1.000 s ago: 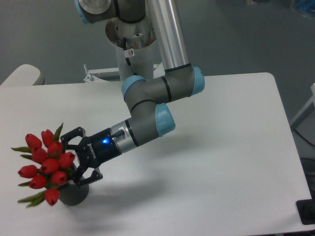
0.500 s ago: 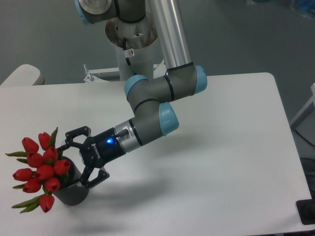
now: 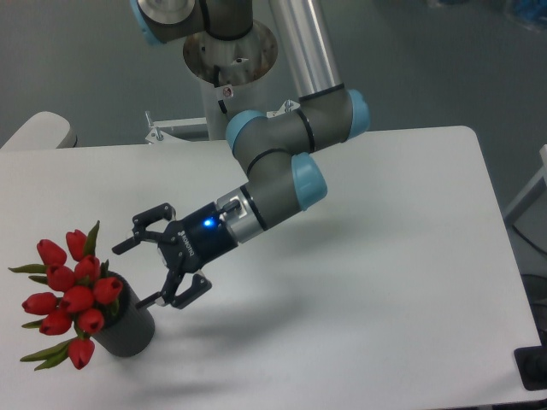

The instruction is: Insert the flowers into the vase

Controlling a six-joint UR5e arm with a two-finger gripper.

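Camera view: bunch of red closed tulip buds with green stems point(image 3: 70, 290) sits in the short dark grey vase point(image 3: 128, 329) at the white desk's point(image 3: 385, 256) left front.
My end effector point(image 3: 149, 266) hangs spread wide and empty, farther right of the blooms than half a second ago; insertion looks done, so I next retreat clear.

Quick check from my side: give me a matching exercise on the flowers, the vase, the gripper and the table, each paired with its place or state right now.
Things:
1. flowers
2. vase
3. gripper
4. table

States:
A. white, carrying everything else
B. jaws spread, holding nothing, just right of the blooms
C. dark grey, upright near the front left of the table
D. red buds leaning out to the left, stems down in the dark cylinder

Pairs: 1-D, 2-C, 3-B, 4-A
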